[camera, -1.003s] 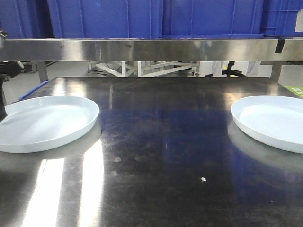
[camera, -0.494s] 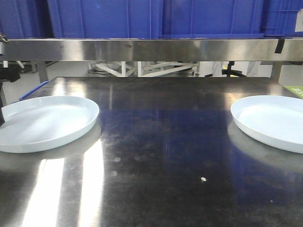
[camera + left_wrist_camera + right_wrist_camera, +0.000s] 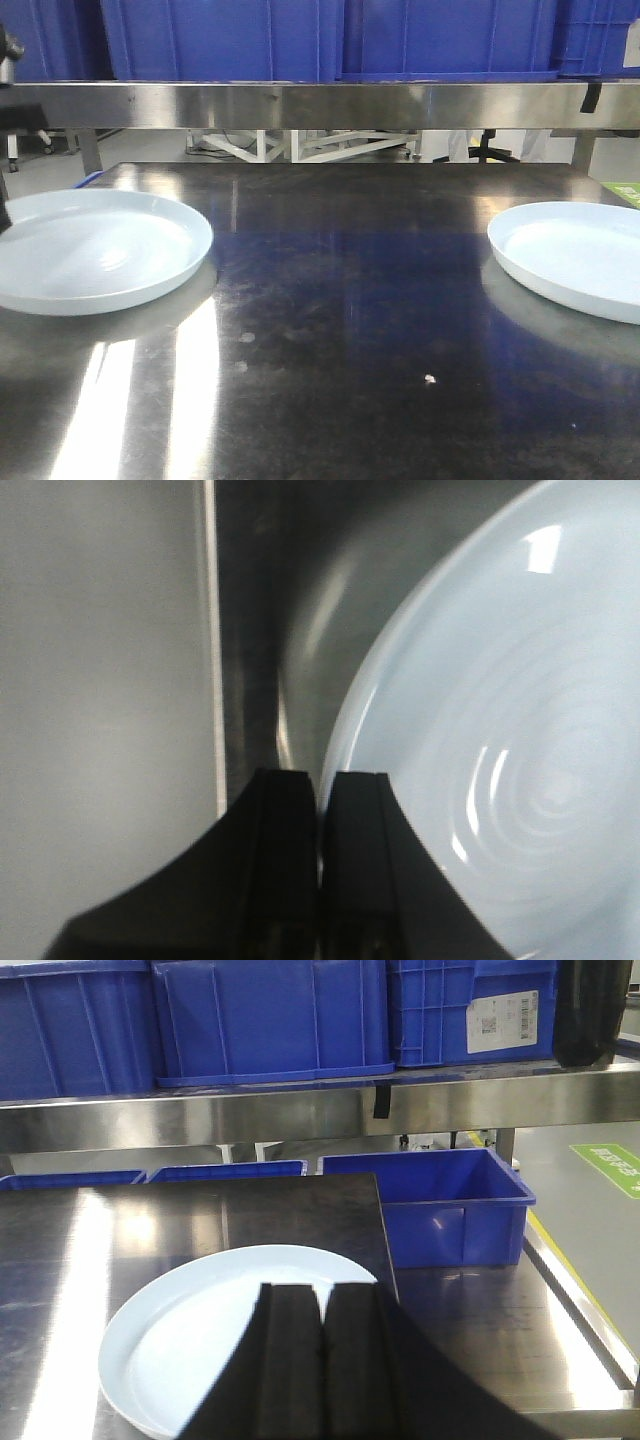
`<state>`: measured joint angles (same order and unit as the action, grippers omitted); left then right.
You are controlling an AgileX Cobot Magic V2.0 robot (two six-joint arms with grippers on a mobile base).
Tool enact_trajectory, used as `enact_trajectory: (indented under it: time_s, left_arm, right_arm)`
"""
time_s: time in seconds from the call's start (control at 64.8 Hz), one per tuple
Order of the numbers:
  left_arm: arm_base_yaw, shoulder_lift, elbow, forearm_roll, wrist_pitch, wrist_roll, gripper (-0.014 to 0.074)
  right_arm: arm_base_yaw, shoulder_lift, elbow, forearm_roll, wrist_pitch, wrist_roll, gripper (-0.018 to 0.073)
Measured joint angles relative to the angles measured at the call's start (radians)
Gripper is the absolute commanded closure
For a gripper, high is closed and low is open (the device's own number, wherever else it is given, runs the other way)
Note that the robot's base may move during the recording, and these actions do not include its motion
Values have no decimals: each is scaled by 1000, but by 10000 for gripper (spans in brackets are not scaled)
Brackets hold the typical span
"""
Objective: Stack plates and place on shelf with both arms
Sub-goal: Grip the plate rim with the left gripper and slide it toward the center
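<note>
At 9 o'clock on the counter (image 3: 350, 330), the left plate (image 3: 100, 250) is seen, with its left rim pinched between the jaws of the left gripper (image 3: 320, 775). At 3 o'clock, well apart from it, the right plate (image 3: 575, 255) is laid flat on the steel. Over its near rim the right gripper (image 3: 322, 1288) is held, its jaws pressed together with nothing between them; the plate is not touched. Toward 12 o'clock the shelf (image 3: 320, 105) is fronted by a long brushed rail, and blue crates (image 3: 230, 40) are ranged along it. A blue bin (image 3: 430, 1210) is seen at 2 o'clock from the right plate in the right wrist view.
</note>
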<state>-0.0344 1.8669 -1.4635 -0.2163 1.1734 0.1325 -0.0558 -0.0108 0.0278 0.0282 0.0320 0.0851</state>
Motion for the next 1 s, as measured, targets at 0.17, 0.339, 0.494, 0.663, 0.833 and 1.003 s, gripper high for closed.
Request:
enact_trajectory:
  time_s: [0.17,0.339,0.494,0.663,0.833,1.003]
  left_arm:
    - [-4,0,-58,-181,34,3,512]
    - [-70,0,-64,-297,13,6,512]
    - [-179,20,-66,-313,-37,6,511]
    - [-278,75,-68,-319,-110,6,511]
    - [-331,99,-68,-315,-201,6,463]
    - [-339,99,-68,-313,-208,4,294]
  right_arm:
    - [0,0,0,0,0,0,503]
    - [0,0,0,0,0,0,503]
    - [0,0,0,0,0,0,503]
    - [0,0,0,0,0,0,503]
    - [0,0,0,0,0,0,503]
    - [0,0,0,0,0,0,503]
